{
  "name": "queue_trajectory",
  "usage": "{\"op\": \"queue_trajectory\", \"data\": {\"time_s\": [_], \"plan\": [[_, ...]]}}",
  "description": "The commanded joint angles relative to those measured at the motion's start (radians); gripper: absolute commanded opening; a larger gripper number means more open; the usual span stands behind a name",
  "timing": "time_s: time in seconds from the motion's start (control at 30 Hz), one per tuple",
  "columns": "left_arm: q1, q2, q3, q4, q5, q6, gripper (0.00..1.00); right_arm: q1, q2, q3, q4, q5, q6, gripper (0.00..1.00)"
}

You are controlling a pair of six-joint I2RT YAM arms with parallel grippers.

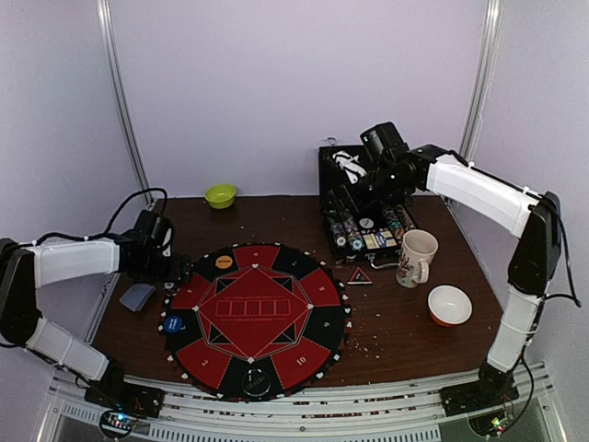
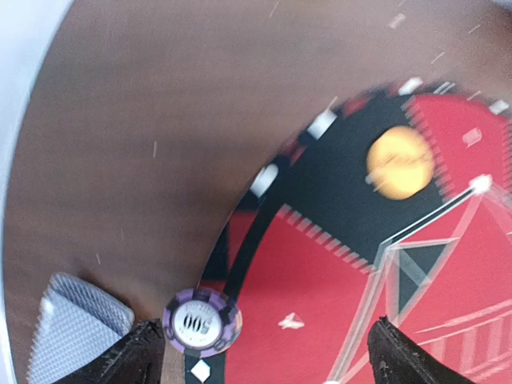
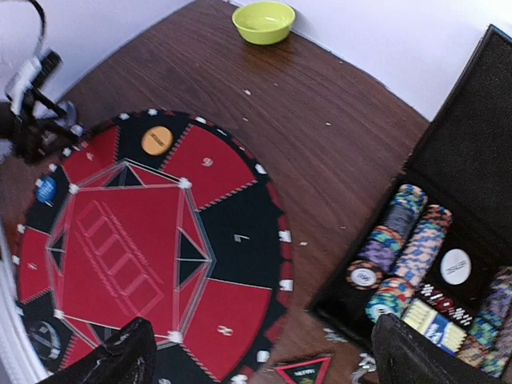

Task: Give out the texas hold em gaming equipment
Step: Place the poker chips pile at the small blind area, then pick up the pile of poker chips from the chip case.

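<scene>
Purple chip: laid on the mat at its left edge.
Left hand: spread wide, nothing held.
Risk: chip may be knocked off if clipped.

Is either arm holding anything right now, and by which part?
Nothing is held. The left gripper and right gripper both show open, empty jaws; a purple chip lies loose by the left one.
</scene>
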State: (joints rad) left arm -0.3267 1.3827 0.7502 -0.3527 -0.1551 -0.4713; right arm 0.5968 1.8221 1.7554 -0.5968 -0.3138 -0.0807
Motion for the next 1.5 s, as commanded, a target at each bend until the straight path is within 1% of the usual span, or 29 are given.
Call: {"op": "queue_trajectory", "data": {"time_s": [0.0, 0.07, 0.13, 0.2, 0.23, 0.3, 0.37, 0.47, 0.57, 0.67, 0.8, 0.87, 0.97, 1.1, 1.17, 1.47], "plan": [[-0.003, -0.071, 0.126, -0.040, 0.056, 0.087, 0.91, -0.049, 0.110, 0.054, -0.116, 0.060, -0.540, 0.94], [-0.003, -0.089, 0.159, -0.042, 0.063, 0.105, 0.91, -0.057, 0.166, 0.076, -0.173, 0.061, -0.744, 0.94], [-0.002, -0.093, 0.186, -0.035, 0.065, 0.118, 0.92, -0.060, 0.219, 0.101, -0.188, 0.097, -0.867, 0.95], [-0.002, -0.082, 0.205, -0.030, 0.066, 0.130, 0.92, -0.073, 0.274, 0.141, -0.169, 0.128, -0.926, 0.94], [-0.002, -0.070, 0.214, -0.027, 0.070, 0.135, 0.92, -0.081, 0.305, 0.171, -0.169, 0.132, -0.958, 0.92], [-0.003, -0.043, 0.226, -0.027, 0.074, 0.146, 0.92, -0.095, 0.366, 0.225, -0.160, 0.138, -0.996, 0.83], [-0.002, -0.022, 0.237, -0.026, 0.082, 0.157, 0.92, -0.104, 0.420, 0.265, -0.146, 0.148, -1.023, 0.79], [-0.002, -0.004, 0.240, -0.013, 0.077, 0.172, 0.92, -0.109, 0.466, 0.273, -0.139, 0.173, -1.093, 0.74], [-0.003, 0.014, 0.249, -0.009, 0.066, 0.186, 0.92, -0.111, 0.506, 0.306, -0.104, 0.209, -1.110, 0.66], [-0.003, 0.032, 0.265, -0.015, 0.061, 0.205, 0.92, -0.113, 0.524, 0.313, -0.072, 0.244, -1.110, 0.63], [-0.003, 0.044, 0.279, -0.017, 0.061, 0.213, 0.92, -0.128, 0.490, 0.315, -0.096, 0.214, -1.103, 0.67], [-0.003, 0.047, 0.278, -0.009, 0.065, 0.217, 0.92, -0.137, 0.462, 0.315, -0.140, 0.189, -1.116, 0.69], [-0.003, 0.057, 0.281, -0.007, 0.063, 0.228, 0.92, -0.153, 0.422, 0.293, -0.205, 0.174, -1.147, 0.70], [-0.003, 0.070, 0.283, -0.006, 0.062, 0.234, 0.92, -0.158, 0.421, 0.243, -0.223, 0.231, -1.188, 0.70], [-0.003, 0.072, 0.283, -0.006, 0.063, 0.236, 0.92, -0.160, 0.434, 0.246, -0.215, 0.248, -1.187, 0.70], [-0.003, 0.064, 0.264, -0.011, 0.060, 0.238, 0.92, -0.161, 0.498, 0.264, -0.191, 0.280, -1.191, 0.64]]}}
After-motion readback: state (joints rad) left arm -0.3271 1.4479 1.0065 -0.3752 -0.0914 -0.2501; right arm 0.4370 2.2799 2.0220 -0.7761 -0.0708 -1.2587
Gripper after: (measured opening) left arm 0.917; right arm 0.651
